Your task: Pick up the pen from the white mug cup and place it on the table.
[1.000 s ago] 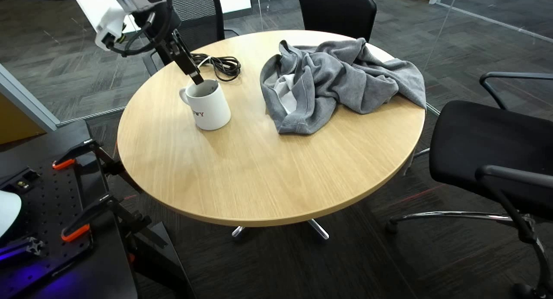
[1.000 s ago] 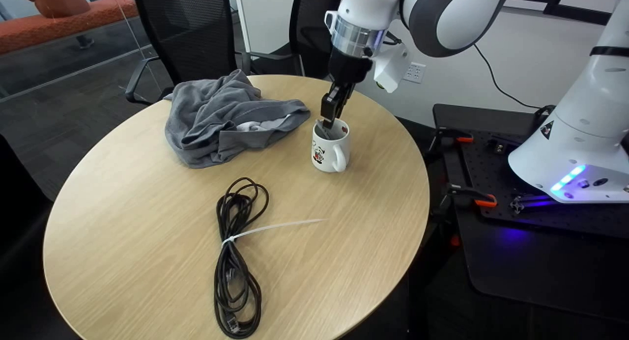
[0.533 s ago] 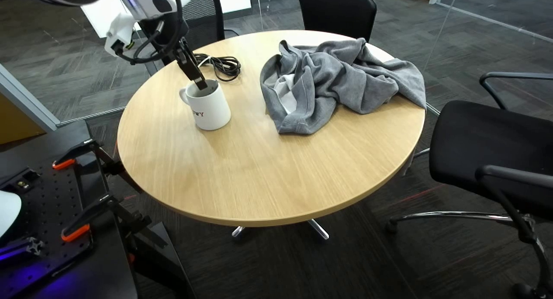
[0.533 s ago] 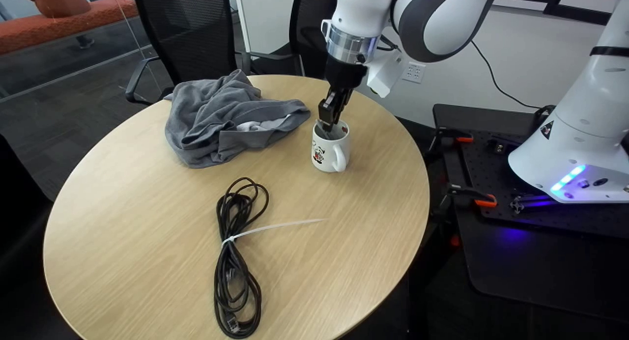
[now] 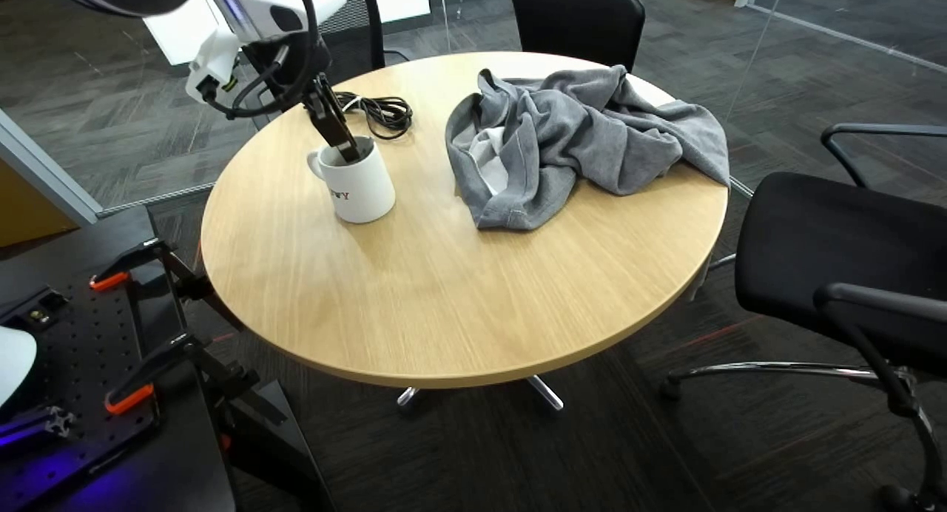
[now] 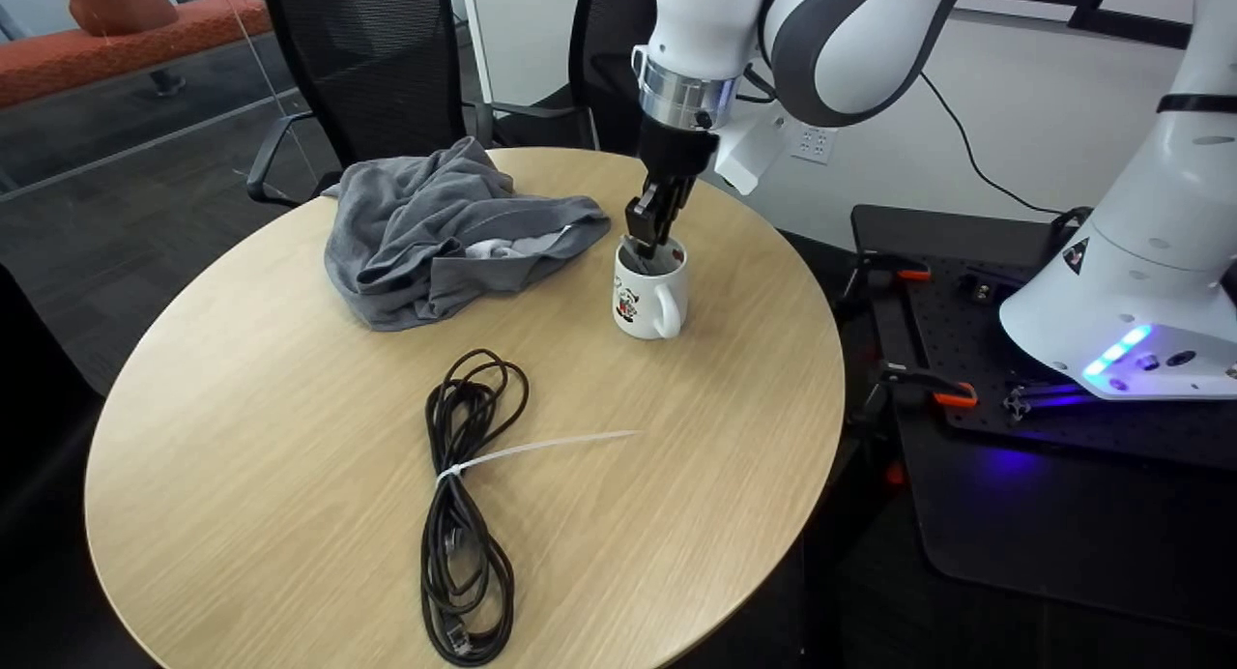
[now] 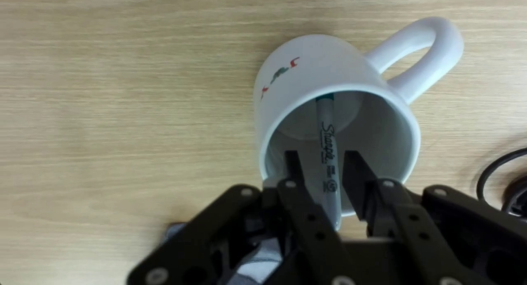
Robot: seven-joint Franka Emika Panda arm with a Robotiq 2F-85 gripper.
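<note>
In the white mug point(image 7: 325, 68), the pen point(image 7: 329, 159) looks light, hard, slippery; my gripper point(image 7: 321, 154), spread a bit around it, holds nothing. I'd pinch up high.

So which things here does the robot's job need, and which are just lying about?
For the job:
white mug
pen leaning in it
table, the pen's destination
tool, open around the pen

Just lying about:
grey cloth
bundled black cable
</note>
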